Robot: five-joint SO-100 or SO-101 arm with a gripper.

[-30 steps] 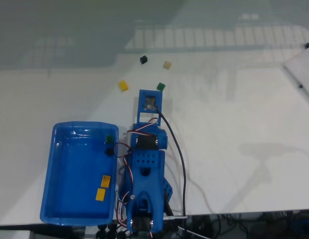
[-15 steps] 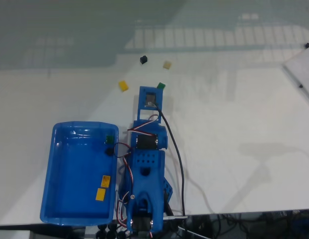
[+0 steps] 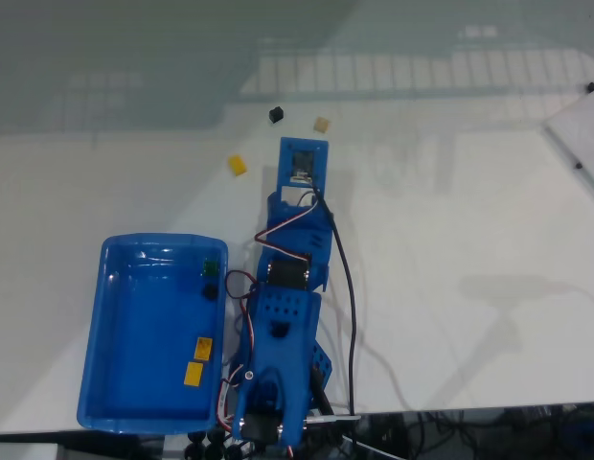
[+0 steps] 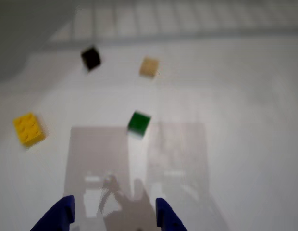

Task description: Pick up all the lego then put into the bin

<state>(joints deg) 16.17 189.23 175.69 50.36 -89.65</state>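
Now the gripper [image 4: 114, 217] is hovering with fingers apart over the desk [image 4: 245, 120], near the green lego [image 4: 138, 123].

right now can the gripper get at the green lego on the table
Probably yes. In the wrist view the green lego lies straight ahead of the open gripper, bare table between them, and the black, tan and yellow bricks sit well apart from it.

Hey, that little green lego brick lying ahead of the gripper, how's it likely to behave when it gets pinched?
The green brick looks like rigid, blocky plastic, so it probably won't deform or roll. Being tiny, it is likely very light and may skid on the smooth white table if the gripper nudges it off-centre.
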